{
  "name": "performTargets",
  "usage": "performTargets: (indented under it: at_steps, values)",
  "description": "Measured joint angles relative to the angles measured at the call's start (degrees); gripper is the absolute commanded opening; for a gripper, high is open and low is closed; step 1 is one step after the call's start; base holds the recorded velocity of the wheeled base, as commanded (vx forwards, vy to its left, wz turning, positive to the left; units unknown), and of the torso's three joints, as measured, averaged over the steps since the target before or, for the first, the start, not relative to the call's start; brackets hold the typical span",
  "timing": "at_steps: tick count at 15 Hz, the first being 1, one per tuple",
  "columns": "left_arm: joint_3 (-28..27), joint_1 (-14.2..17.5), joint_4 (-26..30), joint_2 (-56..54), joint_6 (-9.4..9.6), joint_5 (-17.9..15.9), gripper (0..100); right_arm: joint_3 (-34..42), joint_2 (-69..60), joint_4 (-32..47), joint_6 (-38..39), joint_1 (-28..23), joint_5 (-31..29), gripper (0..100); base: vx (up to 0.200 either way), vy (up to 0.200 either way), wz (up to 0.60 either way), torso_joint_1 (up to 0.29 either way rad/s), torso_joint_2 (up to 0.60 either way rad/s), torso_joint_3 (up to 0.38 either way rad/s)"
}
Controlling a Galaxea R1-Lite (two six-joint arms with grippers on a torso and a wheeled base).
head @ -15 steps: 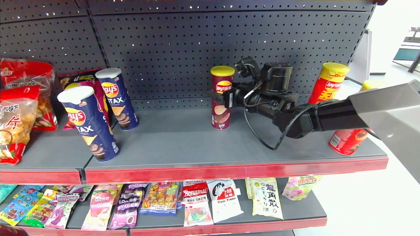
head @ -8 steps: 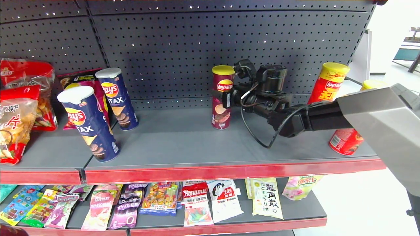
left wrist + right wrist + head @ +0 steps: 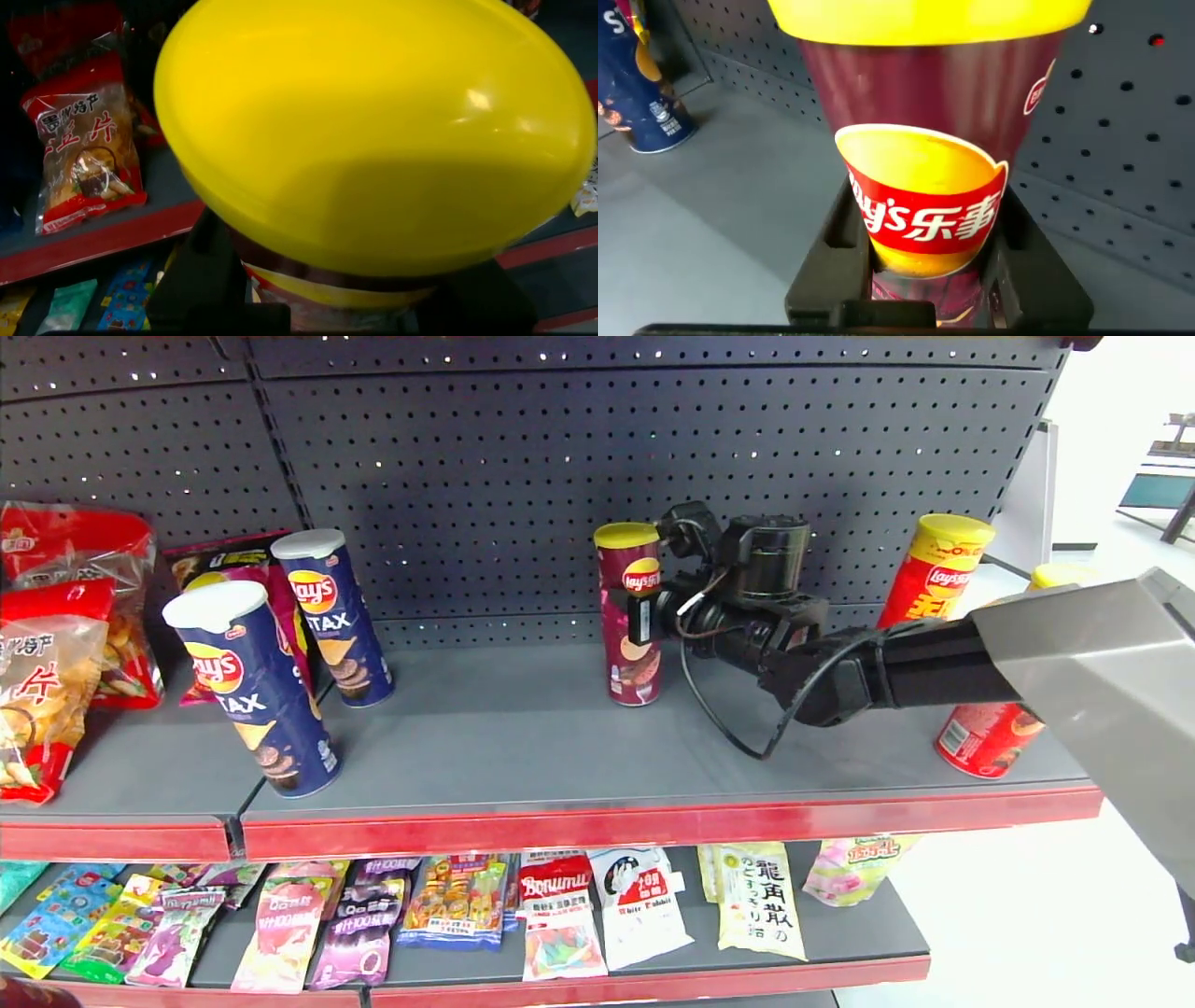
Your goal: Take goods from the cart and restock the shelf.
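Maroon can (image 3: 633, 663) with a yellow lid was on the upper shelf (image 3: 523, 747), about midway along it and close to the pegboard back (image 3: 485, 476). In the head view it leaned a little, with the lid tipped toward the robot's left. I could not tell whether its base sat flat on the deck.

My right gripper (image 3: 629, 616) reached in from the robot's right and had the can around the middle of its body. In the right wrist view the fingers (image 3: 831, 252) pressed against both sides of the can at the printed logo, jaws drawn in to the can's width.

My left gripper (image 3: 341, 297) carried a second can (image 3: 374, 121). Its yellow lid faced the wrist camera, and the gripper's dark arms flanked the body beneath it, jaws closed onto it.

Two blue cans with white lids stood toward the robot's left on the same shelf, both tilted. The front blue can (image 3: 250, 691) was near the red shelf lip and the rear blue can (image 3: 333, 616) was nearer the pegboard. Snack bags (image 3: 56, 644) were piled at the far left.

At the right end a red can (image 3: 938, 574) with a yellow lid stood by the back. Another red can (image 3: 990, 737) was nearer the lip, partly hidden behind my arm. Candy packets (image 3: 560, 915) lay in a row on the lower shelf (image 3: 840, 943).
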Motion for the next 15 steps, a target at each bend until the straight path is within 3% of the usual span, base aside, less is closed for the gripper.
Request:
performTargets:
  at_steps: [7, 12, 15]
  values:
    - [0.0, 0.0, 0.0, 0.0, 0.0, 0.0, 0, 14.4, -11.3, -3.3, 3.8, 5.8, -13.8, 0, 0.0, 0.0, 0.0, 0.0, 0.0, 0.0]
    - [0.0, 0.0, 0.0, 0.1, 0.0, 0.0, 0, 29.5, -16.4, -16.7, 4.2, 8.8, -21.2, 0, 0.0, 0.0, 0.0, 0.0, 0.0, 0.0]
    - [0.1, 0.0, 0.0, 0.3, 0.0, 0.0, 0, 32.7, -17.4, -17.5, 4.5, 10.5, -25.3, 0, 0.0, 0.0, 0.0, 0.0, 0.0, 0.0]
